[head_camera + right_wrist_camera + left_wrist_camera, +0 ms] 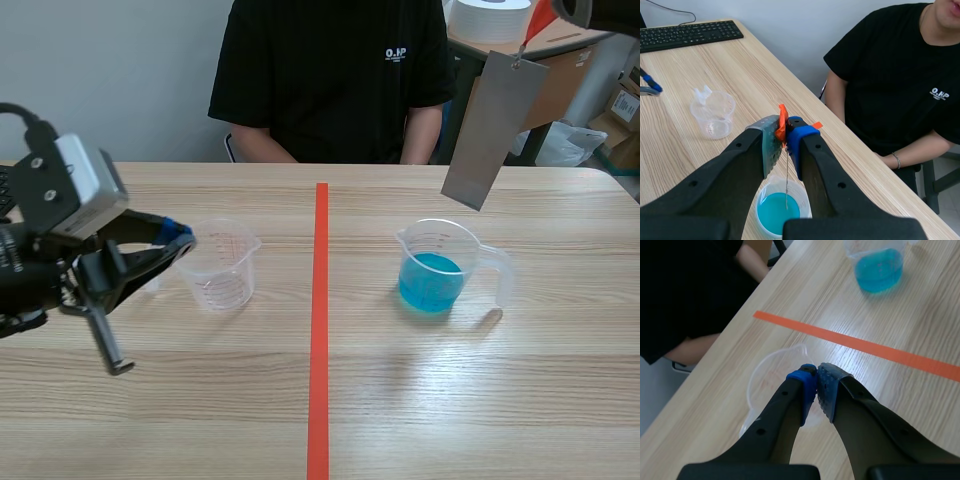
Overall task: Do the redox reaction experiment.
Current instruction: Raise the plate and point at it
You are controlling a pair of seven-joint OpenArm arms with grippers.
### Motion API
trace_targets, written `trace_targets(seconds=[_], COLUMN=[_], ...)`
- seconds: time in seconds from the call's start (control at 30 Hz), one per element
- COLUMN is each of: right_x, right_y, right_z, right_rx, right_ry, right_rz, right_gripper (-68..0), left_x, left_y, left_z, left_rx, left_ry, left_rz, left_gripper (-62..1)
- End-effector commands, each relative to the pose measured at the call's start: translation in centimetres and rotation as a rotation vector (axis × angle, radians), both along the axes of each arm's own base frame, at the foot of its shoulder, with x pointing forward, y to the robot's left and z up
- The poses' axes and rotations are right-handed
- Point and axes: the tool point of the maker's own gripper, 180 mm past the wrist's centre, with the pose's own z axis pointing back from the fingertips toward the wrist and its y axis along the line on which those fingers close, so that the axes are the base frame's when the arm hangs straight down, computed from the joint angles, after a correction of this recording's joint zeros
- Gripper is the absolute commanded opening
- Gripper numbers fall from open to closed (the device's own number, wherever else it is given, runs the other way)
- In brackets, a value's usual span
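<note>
strip of thin grey sheet metal [495,125], judged light and stiff, hangs above the clear beaker of blue liquid [440,268], right gripper [783,132] clamped on its orange tab [782,117], left gripper [816,385] closed empty.

The scene view looks from between the arms across the surface [200,400] toward a seated person [330,80]. The left wrist view sits low, close over the empty measuring cup [769,376], facing the tape line [865,346]. The right wrist view looks obliquely across the table from high. All three share that cup and the measuring cup of blue liquid [435,275].
</note>
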Motion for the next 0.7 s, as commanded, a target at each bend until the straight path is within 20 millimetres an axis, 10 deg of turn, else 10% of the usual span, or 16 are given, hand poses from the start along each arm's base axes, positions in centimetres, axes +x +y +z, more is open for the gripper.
trace_targets(seconds=[0.0,0.67], right_x=[-0.1,-0.1], right_y=[0.1,0.1], right_z=[1.7,1.7], right_rx=[0.016,0.016], right_ry=[-0.048,-0.048], right_rz=[0.01,0.01], right_gripper=[-66.0,-66.0], left_x=[1.1,9.0], left_y=[-1.1,-12.0], left_z=[1.4,-0.1], left_rx=[-0.043,-0.073], left_ry=[-0.048,-0.099], left_rz=[0.003,-0.065], left_gripper=[-56.2,-56.2])
